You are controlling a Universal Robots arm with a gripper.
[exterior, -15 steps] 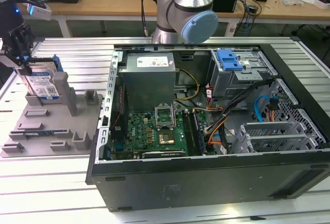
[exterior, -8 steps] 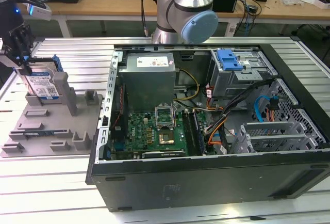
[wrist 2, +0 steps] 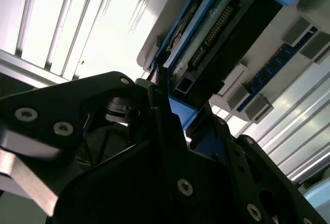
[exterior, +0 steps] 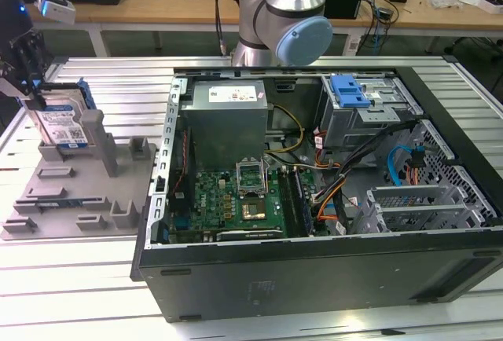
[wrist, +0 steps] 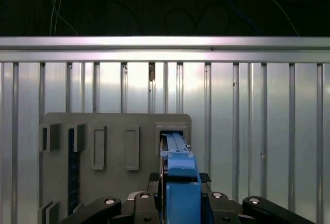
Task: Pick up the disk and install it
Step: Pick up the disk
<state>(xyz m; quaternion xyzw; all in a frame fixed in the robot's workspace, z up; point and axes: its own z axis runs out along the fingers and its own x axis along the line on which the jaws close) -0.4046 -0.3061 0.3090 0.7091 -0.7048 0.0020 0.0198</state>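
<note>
1. The disk stands upright on edge in a slot of the grey holder tray, at the exterior view's left, outside the open computer case.
2. Your gripper sits on the disk's upper edge. The pick-up looks to be the step in hand, with the install not yet begun.
3. In the second wrist view, the fingers are drawn in on the disk's blue carrier frame and pinch it from both sides, with no gap visible.
4. By my judgement, the next move calls for a straight pull along the slot, so the frame does not catch on the tray walls. The metal drive cage lies well apart, across the case.
</note>
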